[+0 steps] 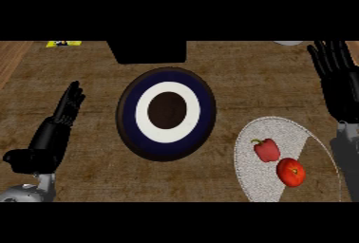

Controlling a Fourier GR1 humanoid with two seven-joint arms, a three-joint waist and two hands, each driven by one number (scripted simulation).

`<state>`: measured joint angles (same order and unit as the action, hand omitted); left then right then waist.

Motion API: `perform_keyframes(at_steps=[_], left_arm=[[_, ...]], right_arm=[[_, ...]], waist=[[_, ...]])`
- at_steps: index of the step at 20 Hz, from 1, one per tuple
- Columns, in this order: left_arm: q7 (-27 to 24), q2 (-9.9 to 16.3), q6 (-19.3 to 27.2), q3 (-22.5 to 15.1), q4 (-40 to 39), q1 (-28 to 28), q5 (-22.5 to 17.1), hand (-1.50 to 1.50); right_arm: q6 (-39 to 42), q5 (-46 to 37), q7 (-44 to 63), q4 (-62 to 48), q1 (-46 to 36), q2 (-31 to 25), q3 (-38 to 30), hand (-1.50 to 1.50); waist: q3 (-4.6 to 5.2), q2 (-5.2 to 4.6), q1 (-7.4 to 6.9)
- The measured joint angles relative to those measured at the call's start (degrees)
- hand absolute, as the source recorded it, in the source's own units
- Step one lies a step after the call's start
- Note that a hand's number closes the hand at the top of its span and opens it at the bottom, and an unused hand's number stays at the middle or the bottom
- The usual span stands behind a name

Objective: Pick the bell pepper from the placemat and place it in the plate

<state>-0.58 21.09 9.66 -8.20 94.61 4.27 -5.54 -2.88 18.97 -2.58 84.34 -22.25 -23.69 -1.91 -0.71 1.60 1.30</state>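
A red bell pepper (266,150) lies on a round grey placemat (273,130) at the lower right, with a red tomato (291,172) beside it. A plate (166,113) with a dark blue ring, a white ring and a dark centre sits in the middle of the counter. My right hand (338,80) stands open at the right edge, fingers straight and pointing up, above and to the right of the pepper, not touching it. At the left my left hand (64,114) rests open, fingers up, left of the plate.
A dark box-like object (148,51) stands at the back, just behind the plate. A small yellow item (64,43) lies at the far left top, and a pale rim (289,42) shows at the top right. The counter (91,180) is brown wood.
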Motion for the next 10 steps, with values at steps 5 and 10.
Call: perform_keyframes(at_steps=[5,10], left_arm=[[-2.41,-0.26,-1.58,1.51,-4.51,-1.20,-0.65,0.00],[-3.17,-0.70,-2.86,2.42,-8.05,-3.87,-2.29,0.00]], right_arm=[[0.81,-0.45,2.13,4.50,3.39,5.38,6.74,1.50],[-6.75,-13.00,-2.65,6.15,6.99,5.15,10.79,-1.50]], waist=[[0.55,-1.12,-0.83],[1.02,-1.25,-0.41]])
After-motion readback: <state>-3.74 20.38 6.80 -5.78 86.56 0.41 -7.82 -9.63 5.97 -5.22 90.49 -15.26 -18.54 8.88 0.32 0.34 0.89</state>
